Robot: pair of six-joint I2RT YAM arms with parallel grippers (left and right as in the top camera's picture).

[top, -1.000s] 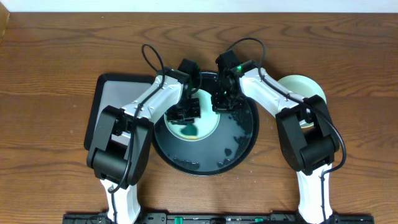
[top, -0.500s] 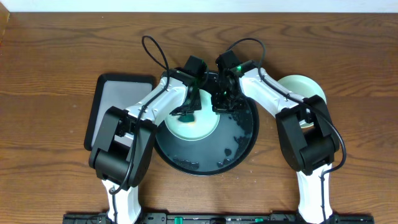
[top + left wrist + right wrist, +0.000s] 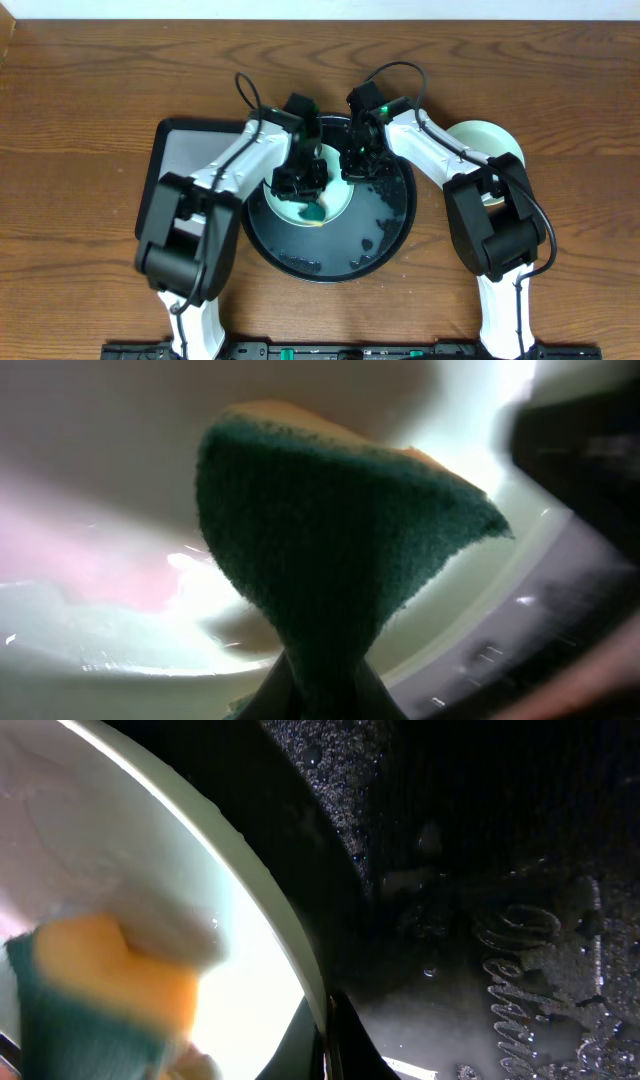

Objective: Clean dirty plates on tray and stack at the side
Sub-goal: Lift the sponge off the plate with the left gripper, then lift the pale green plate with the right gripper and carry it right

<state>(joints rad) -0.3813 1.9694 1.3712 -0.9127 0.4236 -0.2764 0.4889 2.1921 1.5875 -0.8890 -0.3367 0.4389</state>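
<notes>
Left end effector (image 3: 300, 183) grasps sponge (image 3: 330, 550) on mint plate (image 3: 336, 203) in tray (image 3: 390, 225); right end effector (image 3: 357, 168) clenched at plate rim.

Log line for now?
left gripper: jaws shut on green-and-yellow sponge, on pale mint round plate in black round tray | right gripper: jaws shut at rim

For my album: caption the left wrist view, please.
Green sponge over a pale, wet plate in the black tray.

Coarse fibrous green sponge (image 3: 330, 550), glossy smooth plate (image 3: 240, 980), wet shiny black tray (image 3: 480, 840), matt wooden table (image 3: 90, 100)
</notes>
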